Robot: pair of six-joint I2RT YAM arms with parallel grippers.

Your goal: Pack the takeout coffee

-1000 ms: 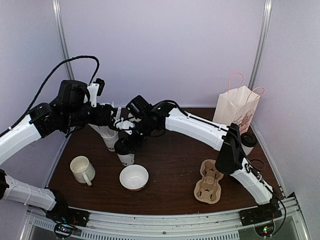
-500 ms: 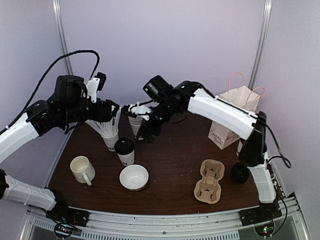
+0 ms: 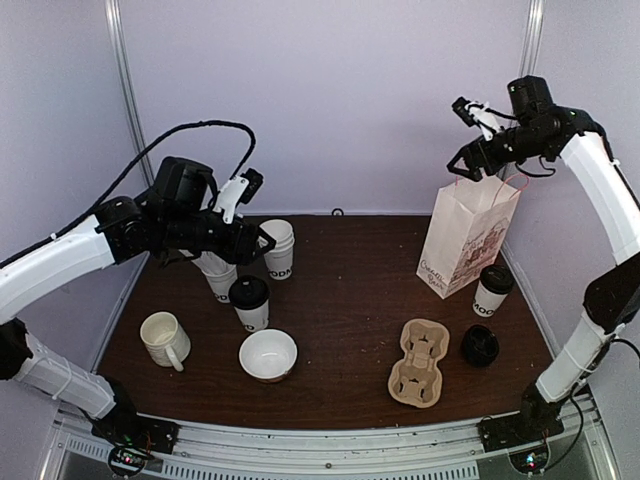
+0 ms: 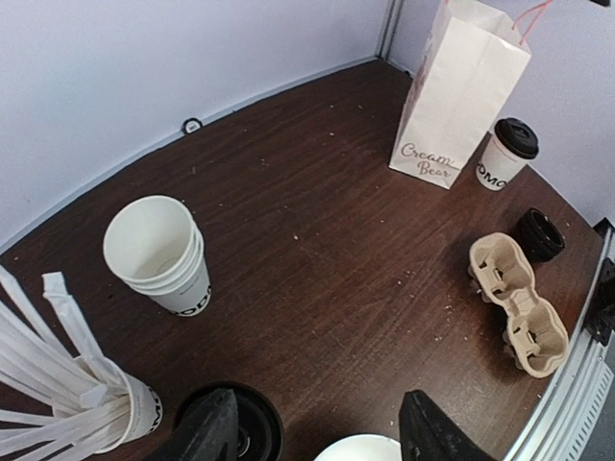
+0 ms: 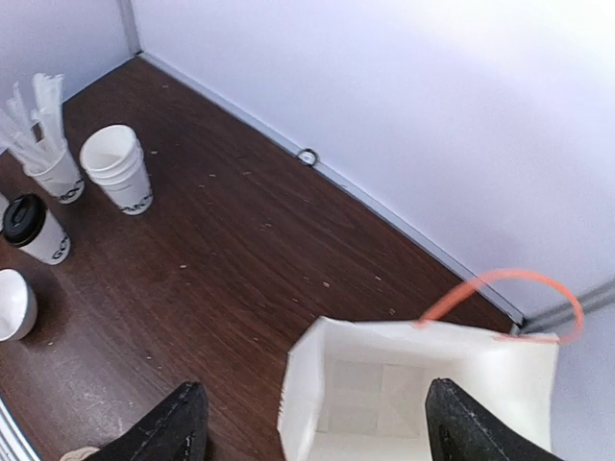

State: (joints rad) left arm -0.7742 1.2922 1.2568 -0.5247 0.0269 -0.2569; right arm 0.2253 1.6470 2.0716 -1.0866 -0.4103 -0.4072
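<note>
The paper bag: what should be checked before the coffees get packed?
1. Upright bag, mouth open: ok.
2. Nothing inside bag: ok.
3. Lids on left lidded cup and right lidded cup, both upright: ok.
4. Cups seated in carrier: not ok, it holds nothing.
5. Open right pincer over bag, holding nothing: ok.
6. Open left pincer, holding nothing: ok.

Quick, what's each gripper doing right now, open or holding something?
Left gripper: open, holding nothing.
Right gripper: open, holding nothing, above the paper bag.
</note>
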